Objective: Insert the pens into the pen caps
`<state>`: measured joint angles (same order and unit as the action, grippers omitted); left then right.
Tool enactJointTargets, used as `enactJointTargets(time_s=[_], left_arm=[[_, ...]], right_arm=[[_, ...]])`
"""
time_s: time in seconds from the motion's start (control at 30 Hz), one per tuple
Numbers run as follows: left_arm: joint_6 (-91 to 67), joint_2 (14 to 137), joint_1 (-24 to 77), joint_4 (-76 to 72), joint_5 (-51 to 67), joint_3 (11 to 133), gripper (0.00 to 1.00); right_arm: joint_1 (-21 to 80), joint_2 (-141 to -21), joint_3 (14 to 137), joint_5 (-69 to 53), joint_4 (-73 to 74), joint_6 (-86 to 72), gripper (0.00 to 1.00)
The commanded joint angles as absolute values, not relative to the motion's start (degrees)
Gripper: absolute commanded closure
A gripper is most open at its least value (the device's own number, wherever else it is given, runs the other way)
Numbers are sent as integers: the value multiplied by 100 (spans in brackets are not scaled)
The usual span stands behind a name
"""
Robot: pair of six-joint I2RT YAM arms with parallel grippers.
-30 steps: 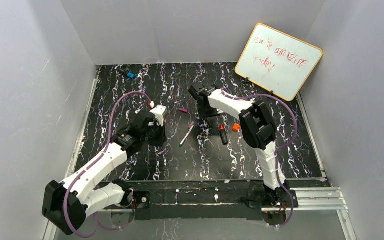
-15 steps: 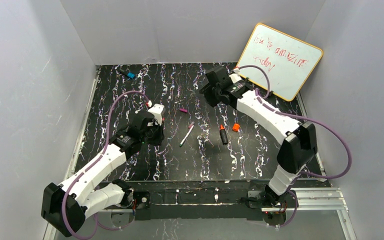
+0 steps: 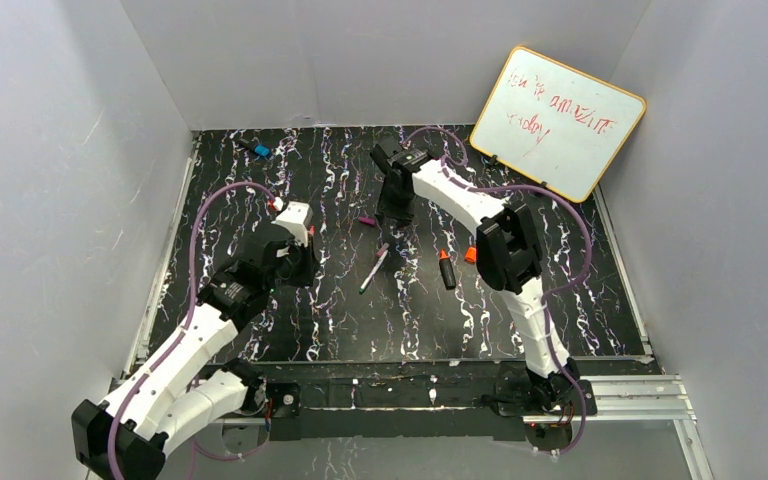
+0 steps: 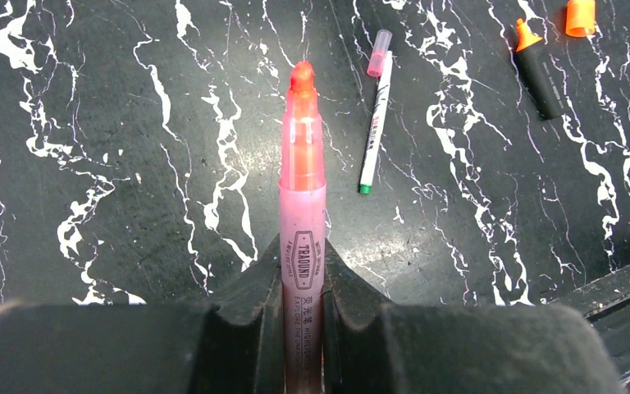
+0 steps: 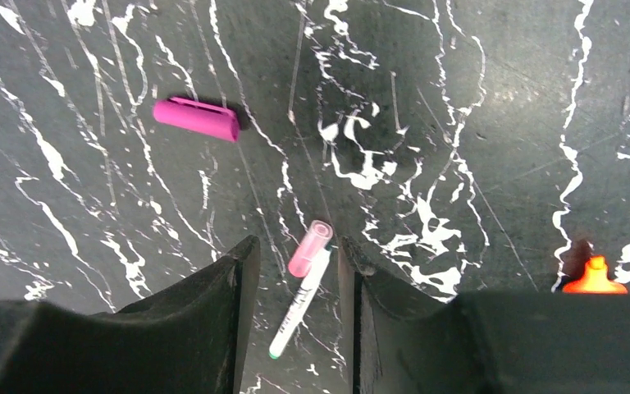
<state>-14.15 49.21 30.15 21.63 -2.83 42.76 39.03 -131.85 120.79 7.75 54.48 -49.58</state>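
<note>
- Left jaws: shut tight on the pink pen (image 4: 302,205), low on its barrel. Its bare orange-pink tip leads, and its long axis runs straight out from the wrist, aimed over the table (image 3: 360,330) towards the middle.
- White pen (image 3: 373,270): flat on the table, long axis slanting from near-left to far-right, green end nearest me. The pale cap (image 5: 310,248) lies at its far end, touching and slightly askew. I cannot tell whether it is seated.
- Marker (image 3: 447,270): flat, orange tip at its far end. The orange cap (image 3: 472,255) is just beside that tip, apart from it.
- Right jaws: partly open, nothing between them, hanging above the pale cap with the magenta cap (image 5: 197,120) off to one side.
- Magenta cap: lying on its side, well clear of everything. I cannot tell which end is open.
- My reading is that the step is fetching a cap for the pink pen, and the pale one looks like the match. I'd centre the right jaws over it, grip across its width and leave the mouth free. Then I'd line up both long axes before pushing, slowly, since a skewed tip will jam.
- Blue-ended piece (image 3: 256,149): far left, and I'd leave it alone.
</note>
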Motion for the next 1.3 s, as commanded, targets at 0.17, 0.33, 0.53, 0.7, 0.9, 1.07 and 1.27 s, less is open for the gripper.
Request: enactJointTargets(time_s=[0.17, 0.33, 0.53, 0.7, 0.9, 1.07, 1.27], left_arm=[[-1442, 4918, 2997, 2331, -419, 4403, 100], [-1441, 5004, 2997, 2304, -355, 4412, 100], [-1424, 5015, 2997, 2312, -269, 4403, 100], [-1424, 5010, 2997, 2335, -272, 4402, 100], [-1424, 4993, 2997, 2348, -269, 4400, 100], [-1415, 4992, 2997, 2359, -305, 4403, 100], [-1415, 4982, 2997, 2364, -330, 4403, 100]], right_arm=[[3856, -12675, 11234, 357, 5565, -5047, 55], [4050, -12524, 10717, 330, 5265, -5375, 56], [4157, -12774, 11594, 586, 5132, -5599, 56], [4175, -12914, 11837, 662, 5186, -5551, 55], [4166, -13086, 11897, 692, 5286, -5409, 55], [4166, -13182, 11956, 709, 5457, -5349, 55], [4167, -13250, 11945, 739, 5546, -5294, 55]])
